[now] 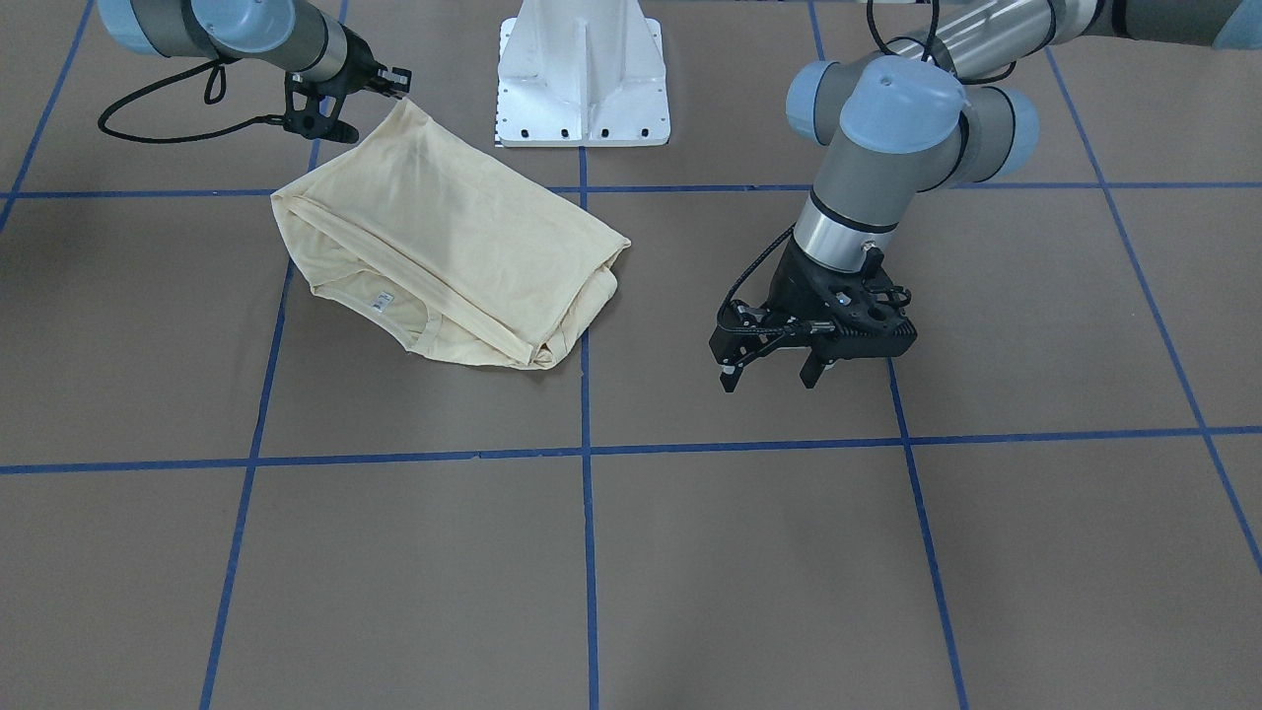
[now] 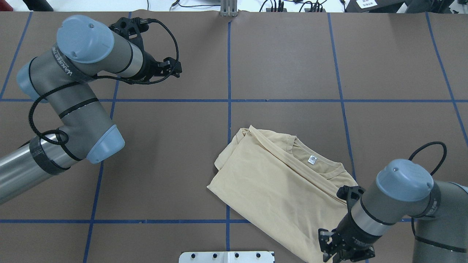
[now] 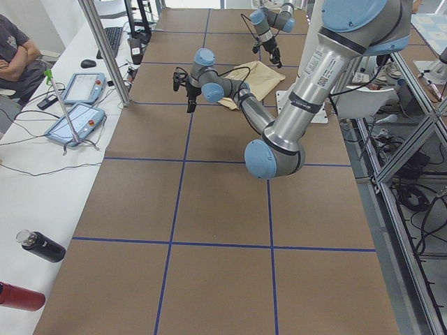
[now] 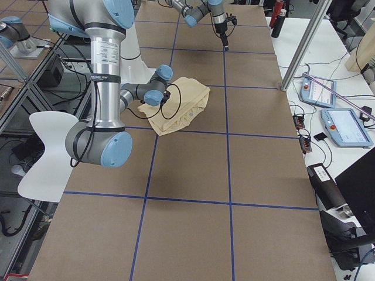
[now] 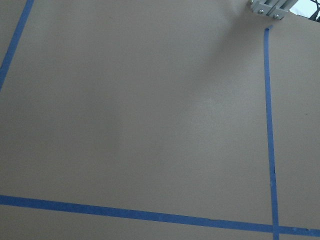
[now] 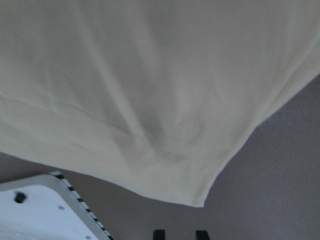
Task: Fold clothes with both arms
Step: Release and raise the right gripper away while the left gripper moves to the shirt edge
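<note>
Looks mostly folded: T-shirt (image 1: 454, 247) bundled on tabletop (image 1: 789, 552), maybe one tidy-up fold left. Left pincer (image 1: 771, 375) open, well apart; right pincer (image 1: 402, 84) parted at its corner, gripping nothing.

1. Open table (image 1: 690, 572) surface surrounds the left gripper (image 1: 771, 373) on every side
2. T-shirt (image 2: 278, 186) lies just beside the right gripper (image 6: 179, 233); the pedestal base (image 1: 582, 74) stands near, narrowing passage

Overhead looks down from behind the base (image 2: 226, 256); front camera faces it across the table (image 1: 690, 572). Side cameras look along from each end. Left wrist sits high over the table, right wrist over the shirt (image 6: 150, 100), shared by all exteriors.
</note>
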### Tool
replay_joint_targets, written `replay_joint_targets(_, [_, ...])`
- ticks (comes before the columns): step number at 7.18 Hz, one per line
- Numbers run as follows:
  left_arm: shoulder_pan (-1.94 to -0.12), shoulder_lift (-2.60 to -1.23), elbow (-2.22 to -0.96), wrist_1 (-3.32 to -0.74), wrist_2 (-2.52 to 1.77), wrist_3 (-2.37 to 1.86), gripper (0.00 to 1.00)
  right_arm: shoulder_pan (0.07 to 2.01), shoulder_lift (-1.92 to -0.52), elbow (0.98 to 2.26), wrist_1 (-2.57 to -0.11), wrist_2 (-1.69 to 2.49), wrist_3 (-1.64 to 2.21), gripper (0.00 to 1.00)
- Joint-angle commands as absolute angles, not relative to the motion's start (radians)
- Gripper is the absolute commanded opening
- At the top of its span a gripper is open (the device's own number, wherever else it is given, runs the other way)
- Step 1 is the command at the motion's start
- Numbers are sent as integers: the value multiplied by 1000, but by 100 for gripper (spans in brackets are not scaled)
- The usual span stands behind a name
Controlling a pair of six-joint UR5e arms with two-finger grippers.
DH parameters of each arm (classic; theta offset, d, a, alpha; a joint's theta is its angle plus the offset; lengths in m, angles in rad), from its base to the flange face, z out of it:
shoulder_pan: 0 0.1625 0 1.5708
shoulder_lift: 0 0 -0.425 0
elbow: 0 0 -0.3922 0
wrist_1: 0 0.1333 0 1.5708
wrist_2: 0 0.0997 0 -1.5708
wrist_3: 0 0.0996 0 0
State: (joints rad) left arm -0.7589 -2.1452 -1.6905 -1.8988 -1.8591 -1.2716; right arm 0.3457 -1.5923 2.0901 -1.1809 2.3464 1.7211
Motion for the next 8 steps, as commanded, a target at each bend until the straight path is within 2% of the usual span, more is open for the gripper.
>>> replay_joint_targets(1, [-665,-2091,-1803,-1898,-1861,-1278,100,548,-1515,2019,-1065,2349,1701,100])
replay_joint_targets(3, [-510,-2089,-1855,-1899,-1855,-1551,100,702,-1468,2008,-1045,2323,1521,100])
replay_joint_targets(4, [-447,-2091,-1858,-1891,-1836,-1684,100,721,-1413,2002,-1054,2201,1513,100])
replay_joint_targets(7, [-264,-2092,-1845,-1807,-1706,-1825,100,753,-1384,1938,-1055,2145,1369,100])
replay_joint_targets(8, [-259,-2098,-1827,-1802,-1701,-1836,93,756,-1384,1931,-1055,2140,1356,100])
